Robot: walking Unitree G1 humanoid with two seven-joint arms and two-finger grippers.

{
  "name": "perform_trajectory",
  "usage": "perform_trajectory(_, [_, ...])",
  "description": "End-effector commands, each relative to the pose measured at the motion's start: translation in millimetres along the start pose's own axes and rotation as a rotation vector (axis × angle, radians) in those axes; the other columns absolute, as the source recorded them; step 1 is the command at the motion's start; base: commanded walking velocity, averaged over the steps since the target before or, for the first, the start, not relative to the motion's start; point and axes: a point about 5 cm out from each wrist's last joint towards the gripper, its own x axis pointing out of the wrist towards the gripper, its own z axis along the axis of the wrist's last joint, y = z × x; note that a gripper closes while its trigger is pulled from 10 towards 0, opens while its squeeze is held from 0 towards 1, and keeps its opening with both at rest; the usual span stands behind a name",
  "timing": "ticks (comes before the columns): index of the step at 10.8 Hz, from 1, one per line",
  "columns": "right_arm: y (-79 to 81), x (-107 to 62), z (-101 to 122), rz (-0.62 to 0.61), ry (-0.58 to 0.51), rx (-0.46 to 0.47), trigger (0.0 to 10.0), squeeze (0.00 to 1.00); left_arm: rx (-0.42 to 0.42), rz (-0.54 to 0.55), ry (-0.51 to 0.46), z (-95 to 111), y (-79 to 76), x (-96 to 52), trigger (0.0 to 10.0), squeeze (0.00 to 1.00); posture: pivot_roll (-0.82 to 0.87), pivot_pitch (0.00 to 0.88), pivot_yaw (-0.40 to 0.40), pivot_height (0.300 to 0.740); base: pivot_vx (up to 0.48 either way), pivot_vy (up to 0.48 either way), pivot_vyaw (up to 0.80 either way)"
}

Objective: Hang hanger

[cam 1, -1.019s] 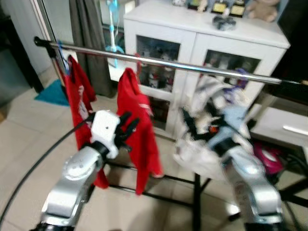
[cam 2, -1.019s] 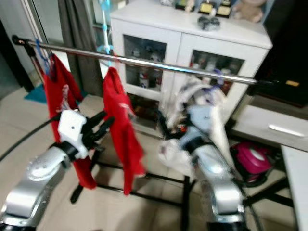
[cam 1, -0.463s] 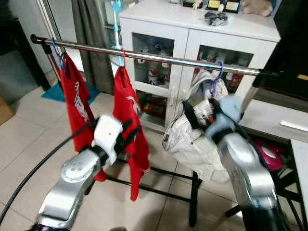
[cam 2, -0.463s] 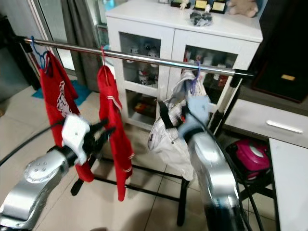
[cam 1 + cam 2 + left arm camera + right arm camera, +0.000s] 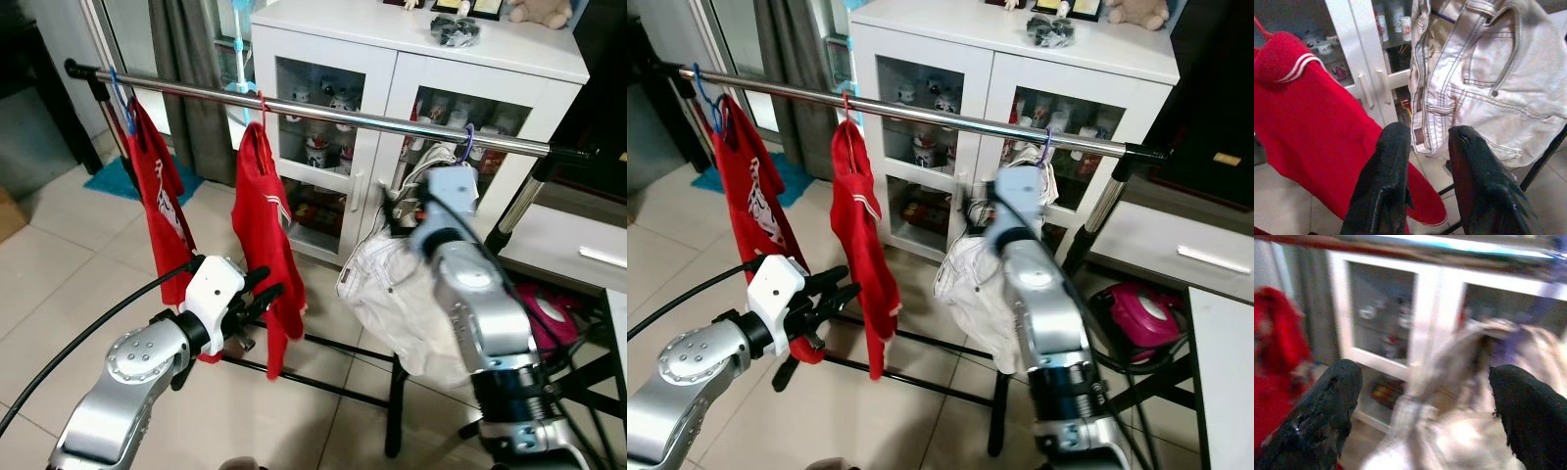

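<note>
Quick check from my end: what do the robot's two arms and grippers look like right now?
Both arms are silver metal with rounded joints. The left gripper has a white boxy wrist block and two long black fingers; a black cable loops from that arm. The right gripper has thick, matte black fingers, and its arm shows ribbed black sections.

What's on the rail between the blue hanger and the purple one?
One red hanger carrying a red shirt; otherwise the rail between blue hanger and purple hanger is bare, per the eye views.
</note>
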Motion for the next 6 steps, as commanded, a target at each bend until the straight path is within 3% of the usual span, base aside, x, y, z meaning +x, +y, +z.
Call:
perform_trajectory(1, [-6.3,4.1,2.1,-0.051,0.017,-0.015,10.0,1.00,0.004,-0.014,-0.016,5.1,-2.2,-0.8,10.0,0.00,0.06,0.000,-0.051,0.740,0.000,0.000,0.00])
perform_trajectory(2, [-5.8,5.5,-2.1,-0.061,0.038,-0.030,10.0,1.00,0.005,-0.016,-0.021,6.1,-1.9,-0.2,10.0,0.00,0.06,0.000,-0.046,0.740,0.000,0.000,0.00])
perform_trajectory(3, [-5.8,7.8,-3.5,-0.075,0.044,-0.034,10.0,0.34,0.008,-0.022,-0.022,6.5,-2.2,0.3,10.0,0.00,0.06,0.000,-0.041,0.740,0.000,0.000,0.00])
perform_trajectory(4, [-5.8,10.4,-3.2,-0.083,0.044,-0.030,10.0,0.00,0.009,-0.026,-0.022,6.8,-2.2,0.8,10.0,0.00,0.06,0.000,-0.041,0.740,0.000,0.000,0.00])
perform_trajectory(6, [-4.8,23.3,1.0,-0.082,0.034,0.018,10.0,0.00,0.016,-0.038,-0.027,8.8,-1.7,3.5,10.0,0.00,0.06,0.000,-0.030,0.740,0.000,0.000,0.00])
